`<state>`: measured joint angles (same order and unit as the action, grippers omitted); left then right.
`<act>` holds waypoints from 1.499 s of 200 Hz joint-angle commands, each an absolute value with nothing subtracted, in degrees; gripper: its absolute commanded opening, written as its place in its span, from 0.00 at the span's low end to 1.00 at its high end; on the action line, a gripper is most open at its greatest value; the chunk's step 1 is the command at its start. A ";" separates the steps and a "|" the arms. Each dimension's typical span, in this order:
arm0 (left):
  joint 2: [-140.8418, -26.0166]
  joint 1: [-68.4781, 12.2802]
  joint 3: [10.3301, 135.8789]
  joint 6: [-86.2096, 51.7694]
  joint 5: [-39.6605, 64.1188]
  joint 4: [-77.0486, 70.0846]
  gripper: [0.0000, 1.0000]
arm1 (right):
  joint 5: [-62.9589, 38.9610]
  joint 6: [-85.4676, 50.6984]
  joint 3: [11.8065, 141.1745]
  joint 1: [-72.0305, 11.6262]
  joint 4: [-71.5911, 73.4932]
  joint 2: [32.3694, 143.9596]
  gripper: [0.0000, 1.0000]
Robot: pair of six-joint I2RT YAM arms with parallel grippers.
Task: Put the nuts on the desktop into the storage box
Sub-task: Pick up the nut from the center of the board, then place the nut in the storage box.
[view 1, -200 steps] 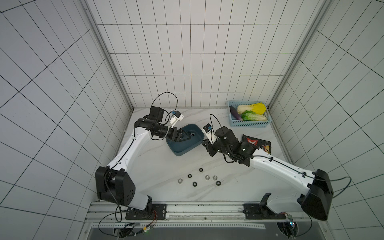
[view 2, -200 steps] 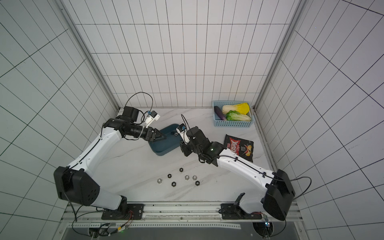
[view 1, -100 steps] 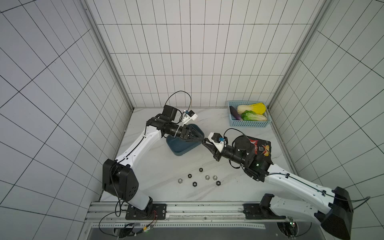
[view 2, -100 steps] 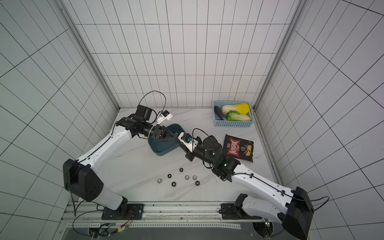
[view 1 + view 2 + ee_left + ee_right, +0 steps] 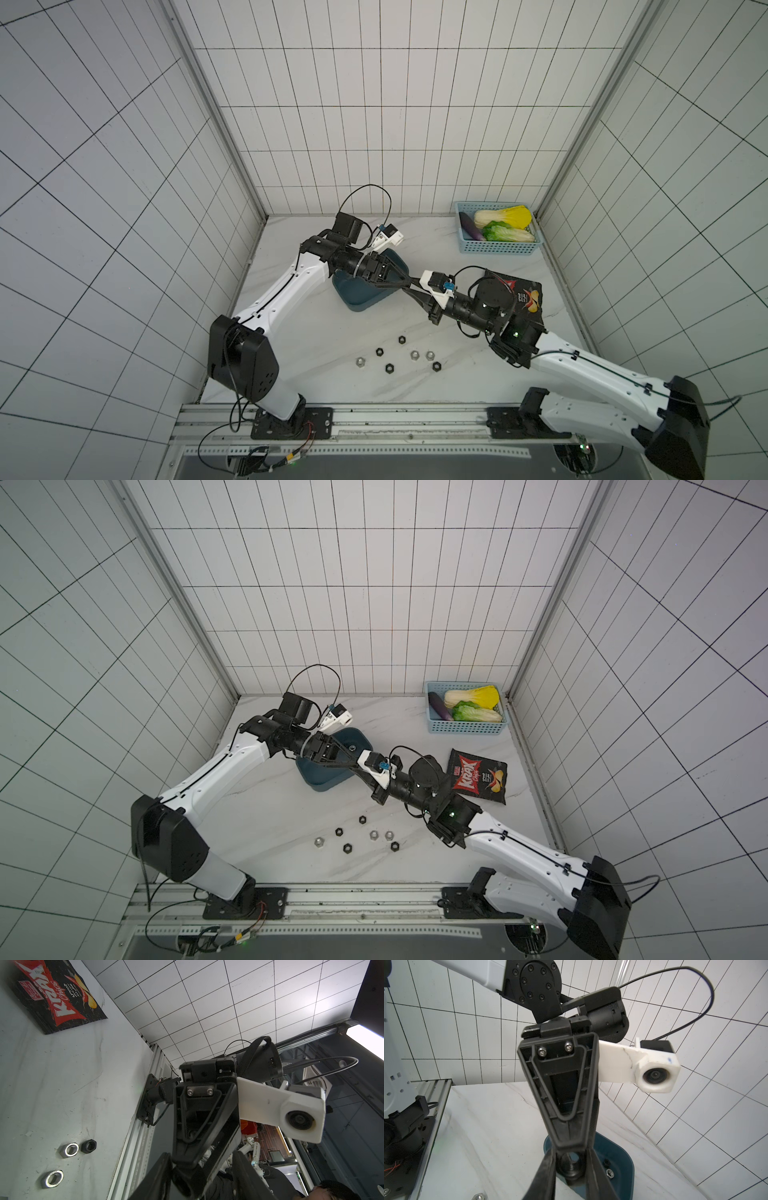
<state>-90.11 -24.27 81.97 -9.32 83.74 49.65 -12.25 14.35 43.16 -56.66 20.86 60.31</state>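
Observation:
A black nut sits pinched between my right gripper's fingers, high above the near right rim of the teal storage box. My left gripper meets it tip to tip there. In the left wrist view the left gripper straddles that nut and the right fingertips, with a gap on one side. Two nuts lie inside the box. Several black and silver nuts lie on the desktop in front, in both top views.
A black and red chips bag lies under the right forearm. A light blue basket of vegetables stands at the back right corner. Tiled walls close three sides, and an aluminium rail runs along the front edge.
My left gripper has swung right across the box to its right rim and its jaws have narrowed. My right gripper has risen, and its tips now meet the left's.

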 commanded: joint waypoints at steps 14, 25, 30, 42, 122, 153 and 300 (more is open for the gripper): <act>-90.24 -24.50 81.65 -8.33 84.68 48.60 0.38 | -11.07 13.80 41.33 -56.99 21.98 59.91 0.18; -90.22 -24.50 81.81 -8.42 82.83 48.81 0.35 | -10.19 13.67 41.65 -57.04 21.23 60.11 0.18; -90.25 -24.50 81.95 -8.29 81.99 49.02 0.33 | -9.93 13.62 41.87 -57.03 20.71 60.06 0.19; -90.35 -24.37 82.16 -8.21 80.83 49.30 0.29 | -9.84 13.71 42.26 -57.01 19.86 60.12 0.19; -90.98 -24.05 82.95 -8.96 76.63 49.43 0.02 | -10.15 14.67 44.02 -57.02 14.49 59.43 0.33; -91.47 -22.22 83.46 -8.37 73.47 49.79 0.00 | -8.12 14.47 44.19 -57.04 12.17 57.89 0.48; -103.08 -22.83 89.68 10.08 12.21 45.12 0.00 | 0.06 10.43 44.33 -57.03 -2.60 57.27 0.59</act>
